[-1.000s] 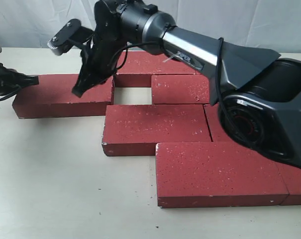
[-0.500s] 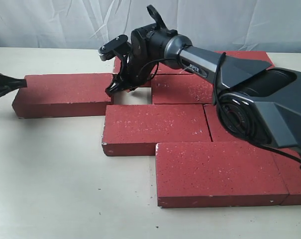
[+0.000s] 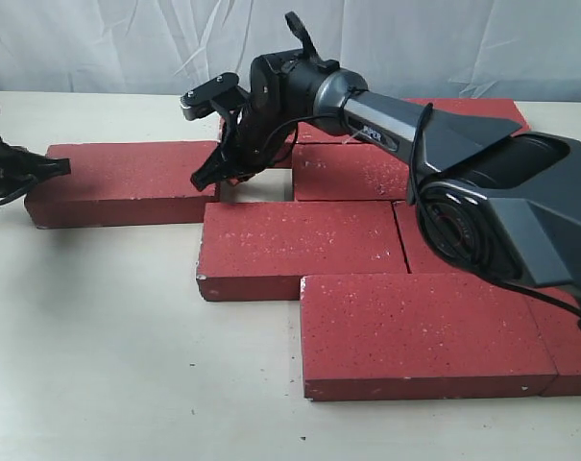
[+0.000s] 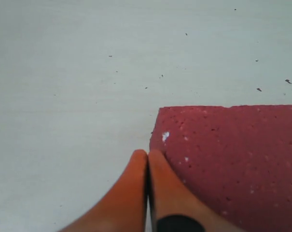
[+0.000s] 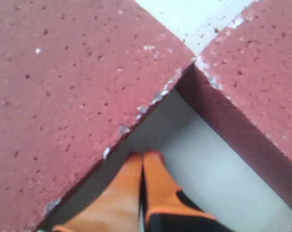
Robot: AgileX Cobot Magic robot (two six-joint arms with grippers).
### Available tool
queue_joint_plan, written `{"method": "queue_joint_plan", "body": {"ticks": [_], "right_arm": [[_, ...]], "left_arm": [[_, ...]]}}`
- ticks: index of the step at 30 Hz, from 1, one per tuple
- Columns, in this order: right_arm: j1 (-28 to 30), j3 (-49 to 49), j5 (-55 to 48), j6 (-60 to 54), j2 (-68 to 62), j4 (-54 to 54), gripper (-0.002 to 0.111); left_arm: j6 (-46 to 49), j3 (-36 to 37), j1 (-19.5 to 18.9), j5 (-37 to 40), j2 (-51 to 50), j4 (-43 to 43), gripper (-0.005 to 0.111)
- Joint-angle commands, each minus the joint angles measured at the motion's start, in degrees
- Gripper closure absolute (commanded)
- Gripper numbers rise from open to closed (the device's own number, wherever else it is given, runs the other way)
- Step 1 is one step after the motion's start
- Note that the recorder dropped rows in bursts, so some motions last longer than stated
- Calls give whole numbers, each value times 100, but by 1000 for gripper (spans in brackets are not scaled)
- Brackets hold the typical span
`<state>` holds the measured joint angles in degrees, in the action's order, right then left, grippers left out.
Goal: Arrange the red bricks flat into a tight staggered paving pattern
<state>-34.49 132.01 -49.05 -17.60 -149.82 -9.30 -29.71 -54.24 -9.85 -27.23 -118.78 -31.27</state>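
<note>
Several red bricks lie flat on the table. One red brick [image 3: 117,182] [image 4: 232,154] lies apart at the left, with a bare gap [image 3: 256,184] between it and the others. My left gripper [image 3: 60,168] [image 4: 148,153] is shut and empty, its tips against that brick's left end near a corner. My right gripper [image 3: 205,179] [image 5: 143,157] is shut and empty, reaching across with its tips down in the gap beside that brick's right end [image 5: 63,87]. A back brick [image 3: 261,144] [image 5: 261,72] borders the gap. A middle brick [image 3: 300,245] and a front brick [image 3: 420,331] lie nearer.
More red bricks [image 3: 352,173] sit packed at the right, partly hidden under my right arm [image 3: 482,192], which spans the right side. Bare beige table [image 3: 98,336] stretches across the front left. A white cloth backdrop [image 3: 127,48] hangs behind.
My right gripper dropped from over the left brick's right end into the gap, then edged left toward that brick. My left gripper drew back, then returned to the brick's left end.
</note>
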Motion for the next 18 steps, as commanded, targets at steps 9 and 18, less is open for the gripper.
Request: {"method": "queue_joint_plan", "body": {"ticks": [9,18], "right_arm": [[-94,22,-214,-360,282,-7,109],[-94,22,-778,-646,339,-45,109]], "left_arm": [[-29,-5,87,-279,-12,-186,107],[-170,-5,87,-436,-12,-566,107]]}}
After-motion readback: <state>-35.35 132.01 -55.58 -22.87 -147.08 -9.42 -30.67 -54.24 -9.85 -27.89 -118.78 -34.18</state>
